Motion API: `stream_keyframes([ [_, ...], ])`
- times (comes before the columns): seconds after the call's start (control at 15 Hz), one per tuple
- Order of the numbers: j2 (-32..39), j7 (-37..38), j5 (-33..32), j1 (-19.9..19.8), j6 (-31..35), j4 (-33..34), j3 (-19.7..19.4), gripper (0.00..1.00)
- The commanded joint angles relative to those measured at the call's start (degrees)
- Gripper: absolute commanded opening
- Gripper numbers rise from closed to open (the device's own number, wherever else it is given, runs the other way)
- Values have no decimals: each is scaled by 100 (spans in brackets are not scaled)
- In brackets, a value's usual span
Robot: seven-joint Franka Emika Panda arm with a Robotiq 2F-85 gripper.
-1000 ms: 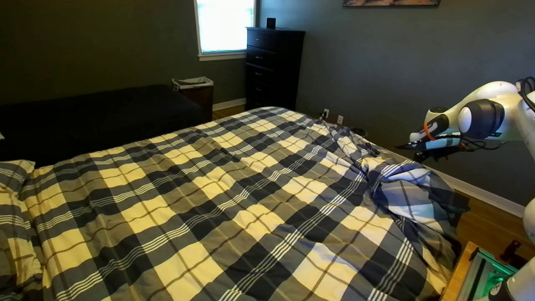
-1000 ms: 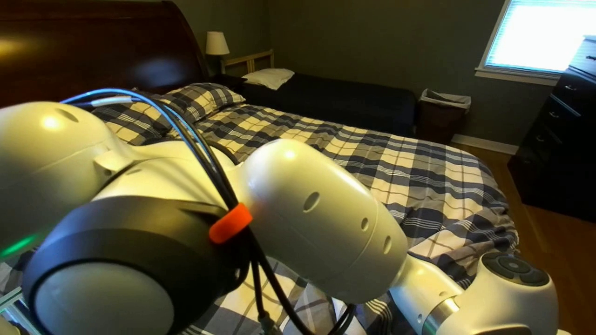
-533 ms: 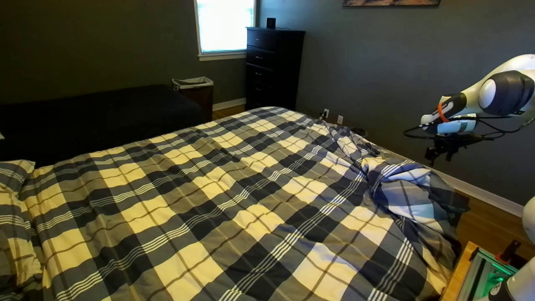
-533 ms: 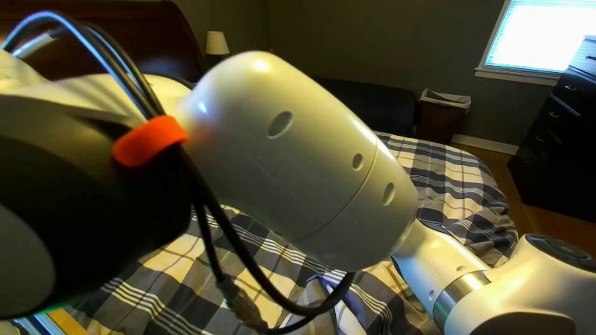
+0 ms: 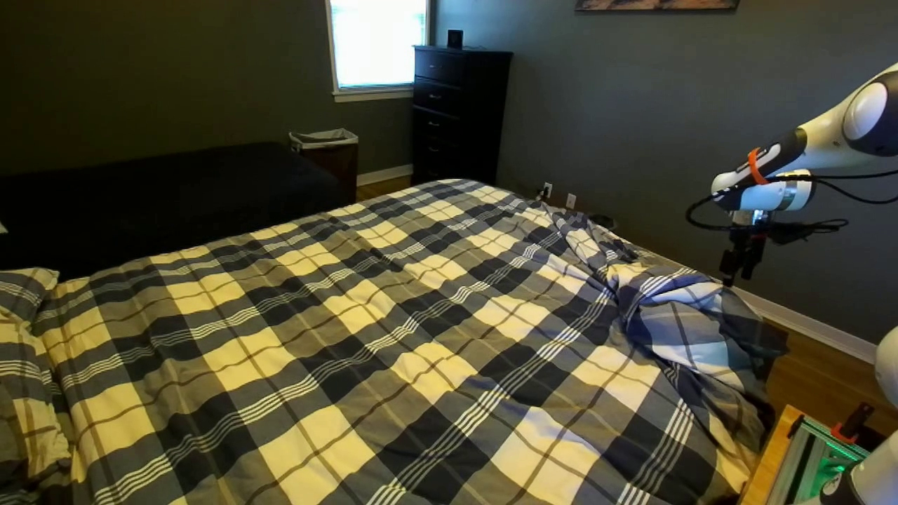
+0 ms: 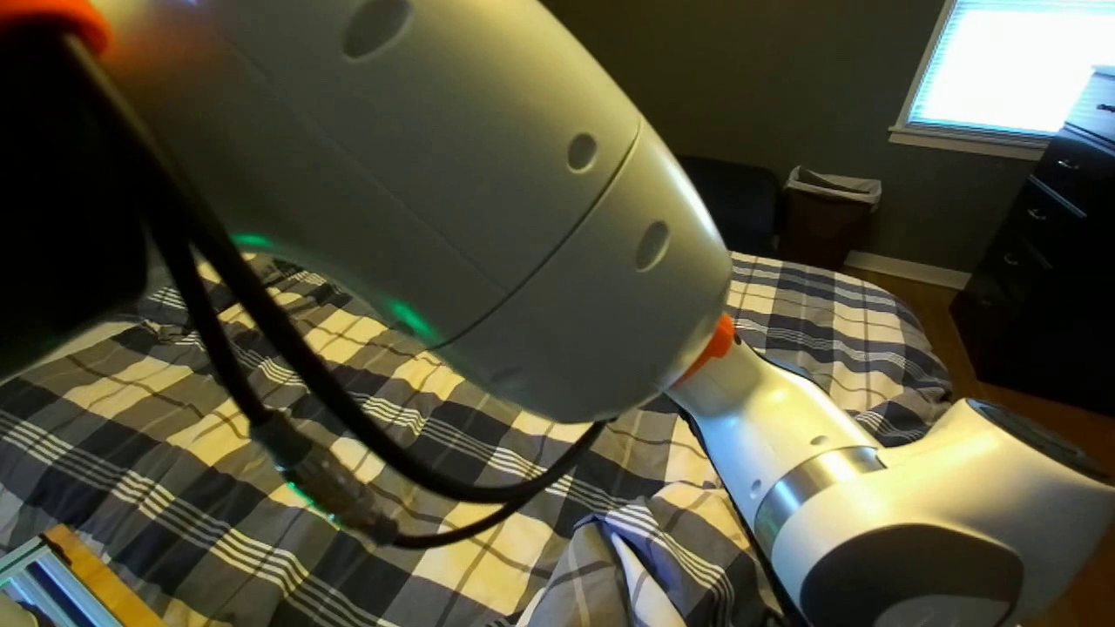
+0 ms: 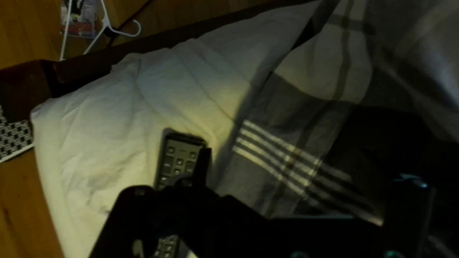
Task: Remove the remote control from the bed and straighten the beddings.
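Spread wide, the tool (image 5: 738,275) hangs above, presumably to grasp the remote (image 7: 174,156), which lies bare on the sheet (image 7: 107,139) where the comforter (image 7: 308,114) stops beside it.

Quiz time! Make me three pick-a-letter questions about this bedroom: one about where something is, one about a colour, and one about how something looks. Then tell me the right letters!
1. Where is the remote?
A. In the laundry basket
B. On the white sheet
C. On top of the dresser

2. What colour is the band on the robot arm?
A. Orange
B. Blue
C. Pink

3. What is the blanket like near the robot arm?
A. Smooth and flat
B. Folded into a neat square
C. Bunched up

Right letters:
1. B: the wrist view shows it lying on the pale cloth.
2. A: an exterior view shows a bright orange strip there.
3. C: both exterior views show messy folds heaped there.
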Motion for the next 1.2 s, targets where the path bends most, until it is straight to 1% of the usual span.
stream_keyframes([
  [0.0,-445,-765,150,61,-711,-588,57,100],
  [0.13,-546,-1144,140,127,-1251,-683,43,100],
  [0.27,-614,-1359,56,253,-1558,-795,-30,100],
  [0.53,-639,-1498,-35,475,-2009,-891,-178,100],
  [0.73,-655,-1502,-189,645,-2057,-1022,-325,100],
  [1.07,-534,-1095,-542,1007,-1662,-1165,-562,100],
  [1.13,-512,-973,-595,1084,-1557,-1193,-603,75],
])
